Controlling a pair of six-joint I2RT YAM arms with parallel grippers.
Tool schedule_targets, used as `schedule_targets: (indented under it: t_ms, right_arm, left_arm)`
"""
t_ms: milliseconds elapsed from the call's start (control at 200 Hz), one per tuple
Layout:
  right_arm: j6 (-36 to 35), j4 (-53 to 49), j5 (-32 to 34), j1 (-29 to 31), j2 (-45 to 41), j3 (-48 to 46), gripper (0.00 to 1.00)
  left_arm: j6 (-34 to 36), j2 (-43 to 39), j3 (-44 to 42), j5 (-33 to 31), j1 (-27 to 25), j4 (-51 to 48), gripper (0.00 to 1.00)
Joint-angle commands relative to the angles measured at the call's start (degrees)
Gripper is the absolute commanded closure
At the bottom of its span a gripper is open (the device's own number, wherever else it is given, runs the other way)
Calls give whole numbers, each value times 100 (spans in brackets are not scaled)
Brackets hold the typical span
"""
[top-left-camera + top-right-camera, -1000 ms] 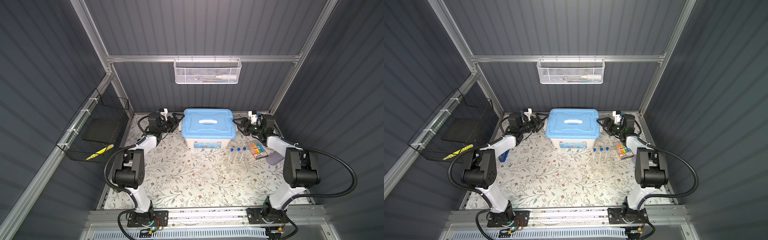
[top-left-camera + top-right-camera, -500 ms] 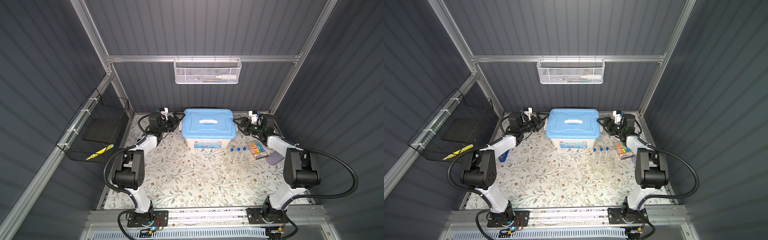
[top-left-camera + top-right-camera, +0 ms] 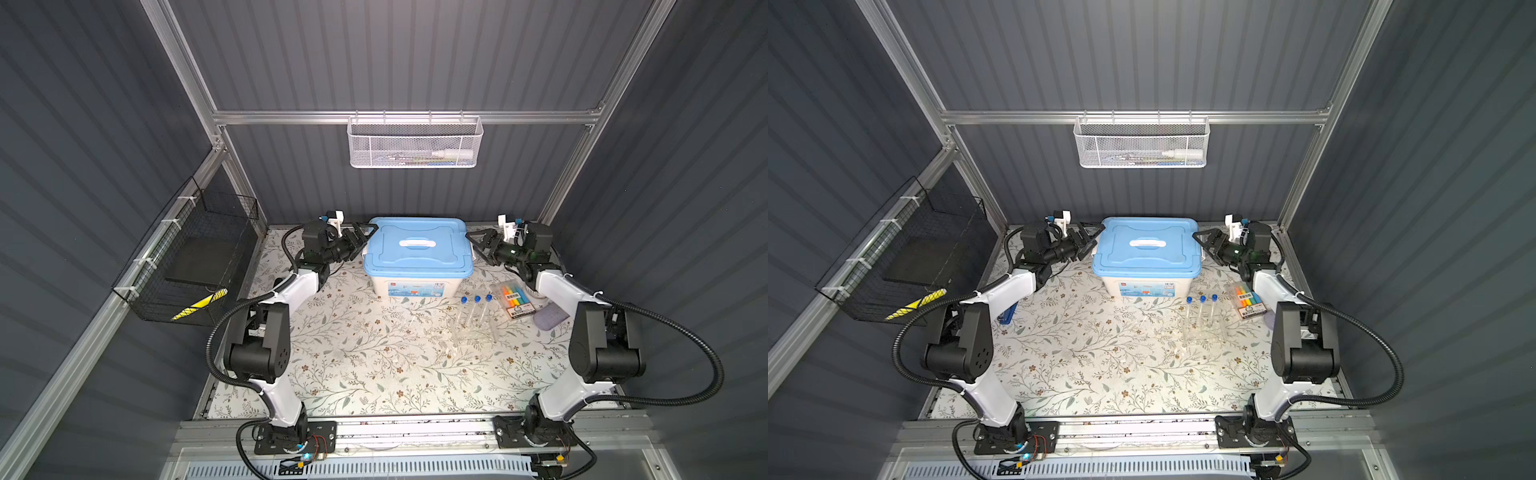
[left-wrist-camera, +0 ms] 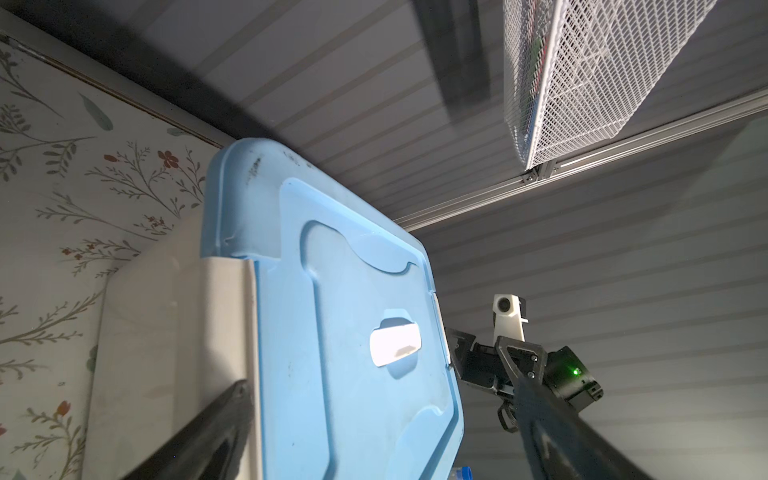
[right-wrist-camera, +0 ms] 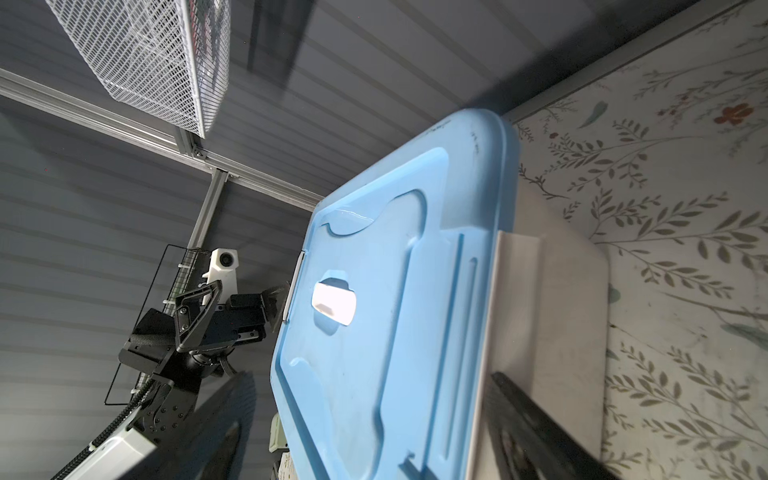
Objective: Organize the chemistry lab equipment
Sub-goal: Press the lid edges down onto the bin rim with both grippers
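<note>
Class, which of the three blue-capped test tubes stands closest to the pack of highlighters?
The rightmost test tube in a top view; the highlighter pack lies just beyond it, the other two tubes farther left.

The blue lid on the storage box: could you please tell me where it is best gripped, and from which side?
Grip the blue lid at its short ends, coming in sideways with the left gripper and right gripper. A white latch sits mid-edge at each end, and the handle lies flat in a recess, likely hard to pinch. Both grippers' jaws stand open.
</note>
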Motion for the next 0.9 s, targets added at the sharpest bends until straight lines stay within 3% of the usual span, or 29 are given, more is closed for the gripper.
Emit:
schedule_targets:
  t_ms: [0,895]
  right_arm:
    - [-85,-36,-113,40,-107,131,12]
    - [-800,-1543,296,268,206,742,15]
  left_arm:
    - [82,-52,147,154,-123,-146,1]
    - [435,297,497,-95,-436,-836,1]
